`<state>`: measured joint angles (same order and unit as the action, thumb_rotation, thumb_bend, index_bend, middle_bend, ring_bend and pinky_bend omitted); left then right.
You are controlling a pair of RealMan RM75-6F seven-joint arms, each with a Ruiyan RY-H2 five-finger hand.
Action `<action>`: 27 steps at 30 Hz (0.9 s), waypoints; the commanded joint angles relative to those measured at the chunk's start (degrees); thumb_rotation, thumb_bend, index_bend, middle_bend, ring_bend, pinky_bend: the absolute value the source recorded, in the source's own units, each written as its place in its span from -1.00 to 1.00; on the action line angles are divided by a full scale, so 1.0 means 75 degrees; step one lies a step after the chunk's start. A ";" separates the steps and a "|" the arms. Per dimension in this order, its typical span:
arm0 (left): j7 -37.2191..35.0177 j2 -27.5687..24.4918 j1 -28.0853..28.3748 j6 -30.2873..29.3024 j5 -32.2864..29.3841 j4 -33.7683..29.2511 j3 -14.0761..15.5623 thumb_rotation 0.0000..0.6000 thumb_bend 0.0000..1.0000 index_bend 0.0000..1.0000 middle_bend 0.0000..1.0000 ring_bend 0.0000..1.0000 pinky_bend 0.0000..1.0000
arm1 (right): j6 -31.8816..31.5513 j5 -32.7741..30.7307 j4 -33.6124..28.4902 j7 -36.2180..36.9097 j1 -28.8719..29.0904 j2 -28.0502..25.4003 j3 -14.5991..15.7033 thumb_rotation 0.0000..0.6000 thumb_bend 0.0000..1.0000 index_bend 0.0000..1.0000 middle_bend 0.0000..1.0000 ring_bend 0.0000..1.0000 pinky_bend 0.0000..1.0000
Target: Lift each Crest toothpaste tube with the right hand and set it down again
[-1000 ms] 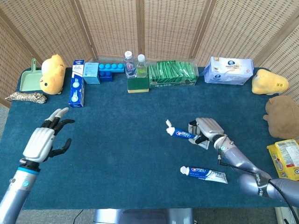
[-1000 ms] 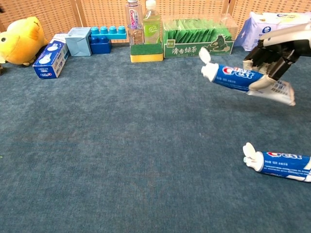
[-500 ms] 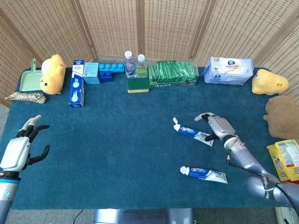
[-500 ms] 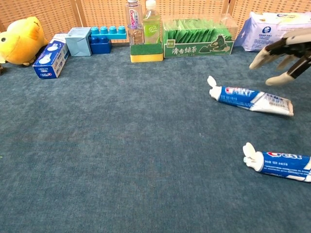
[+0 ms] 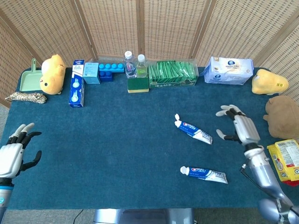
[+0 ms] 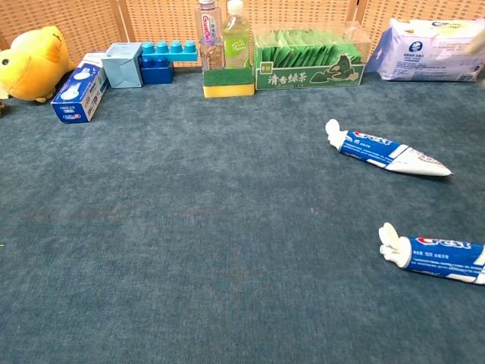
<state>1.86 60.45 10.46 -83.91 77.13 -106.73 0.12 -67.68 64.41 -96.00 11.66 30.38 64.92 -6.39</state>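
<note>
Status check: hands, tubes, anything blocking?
Right hand open, beside far toothpaste tube, not touching. Left hand open, at table's left edge. Near toothpaste tube flat on cloth. Nothing between right hand and either tube.

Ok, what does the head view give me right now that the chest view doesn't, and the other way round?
Head view only: the right hand, open beside the far toothpaste tube without touching it; the left hand, also open; the brown plush. Chest view only: nothing extra, just a closer look at the Crest lettering. Both: the far tube, the near toothpaste tube and the green box.
</note>
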 commanded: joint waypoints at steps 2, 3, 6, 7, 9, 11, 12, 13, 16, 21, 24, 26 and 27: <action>0.0007 0.0174 -0.0301 -0.0408 0.0204 0.0223 0.0036 1.00 -0.22 -0.47 -0.66 -0.91 -0.75 | -0.1289 0.0939 -0.0088 -0.0071 -0.0934 0.0029 0.0291 1.00 -0.35 -0.26 -0.54 -0.77 -0.64; 0.0050 0.0197 -0.0403 -0.0541 0.0293 0.0244 0.0074 1.00 -0.22 -0.46 -0.62 -0.85 -0.70 | -0.1560 0.1088 -0.0101 -0.0244 -0.1123 0.0030 0.0377 1.00 -0.35 -0.26 -0.54 -0.77 -0.64; 0.0164 0.0255 -0.0610 -0.0830 0.0505 0.0309 0.0138 1.00 -0.22 -0.39 -0.57 -0.76 -0.62 | -0.2102 0.1402 -0.0114 -0.0598 -0.1486 0.0098 0.0511 1.00 -0.35 -0.25 -0.54 -0.77 -0.64; 0.0207 0.0284 -0.0693 -0.0939 0.0582 0.0356 0.0160 1.00 -0.22 -0.36 -0.56 -0.76 -0.61 | -0.2255 0.1510 -0.0095 -0.0751 -0.1618 0.0123 0.0575 1.00 -0.35 -0.24 -0.54 -0.77 -0.64; 0.0260 0.0326 -0.0835 -0.1111 0.0704 0.0416 0.0211 1.00 -0.22 -0.35 -0.55 -0.76 -0.62 | -0.2538 0.1636 -0.0097 -0.1050 -0.1841 0.0169 0.0658 1.00 -0.35 -0.22 -0.53 -0.76 -0.64; 0.0305 0.0355 -0.0971 -0.1258 0.0829 0.0461 0.0261 1.00 -0.22 -0.35 -0.54 -0.76 -0.62 | -0.2810 0.1729 -0.0086 -0.1399 -0.2066 0.0230 0.0716 1.00 -0.35 -0.22 -0.50 -0.75 -0.64; 0.0319 0.0377 -0.1055 -0.1353 0.0912 0.0498 0.0292 1.00 -0.23 -0.35 -0.53 -0.76 -0.62 | -0.2965 0.1771 -0.0084 -0.1621 -0.2205 0.0263 0.0760 1.00 -0.35 -0.22 -0.48 -0.74 -0.64; 0.0318 0.0397 -0.1108 -0.1406 0.0963 0.0520 0.0311 1.00 -0.23 -0.35 -0.53 -0.76 -0.62 | -0.3066 0.1813 -0.0082 -0.1743 -0.2291 0.0298 0.0779 1.00 -0.35 -0.22 -0.47 -0.74 -0.64; 0.0260 0.0431 -0.1250 -0.1483 0.1102 0.0551 0.0385 1.00 -0.23 -0.35 -0.53 -0.76 -0.62 | -0.3283 0.1923 -0.0089 -0.2030 -0.2553 0.0374 0.0859 1.00 -0.35 -0.22 -0.47 -0.74 -0.65; 0.0321 0.0452 -0.1402 -0.1525 0.1336 0.0540 0.0487 1.00 -0.25 -0.35 -0.53 -0.77 -0.62 | -0.3413 0.2114 -0.0106 -0.2163 -0.2821 0.0379 0.0911 1.00 -0.35 -0.22 -0.47 -0.74 -0.65; 0.0346 0.0442 -0.1444 -0.1556 0.1465 0.0491 0.0486 1.00 -0.26 -0.36 -0.54 -0.78 -0.65 | -0.3488 0.2264 -0.0067 -0.2062 -0.2912 0.0393 0.0867 1.00 -0.34 -0.22 -0.47 -0.74 -0.65; 0.0354 0.0426 -0.1471 -0.1605 0.1555 0.0409 0.0455 1.00 -0.27 -0.36 -0.55 -0.79 -0.66 | -0.3506 0.2377 -0.0034 -0.1950 -0.2973 0.0391 0.0852 1.00 -0.35 -0.22 -0.47 -0.74 -0.65; 0.0385 0.0404 -0.1491 -0.1632 0.1587 0.0358 0.0438 1.00 -0.27 -0.37 -0.55 -0.79 -0.66 | -0.3496 0.2415 0.0002 -0.1923 -0.2999 0.0396 0.0840 1.00 -0.34 -0.22 -0.47 -0.74 -0.65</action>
<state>4.56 63.62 -0.56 -95.95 88.83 -103.75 3.54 -93.86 82.33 -96.15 -2.92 8.08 67.87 0.01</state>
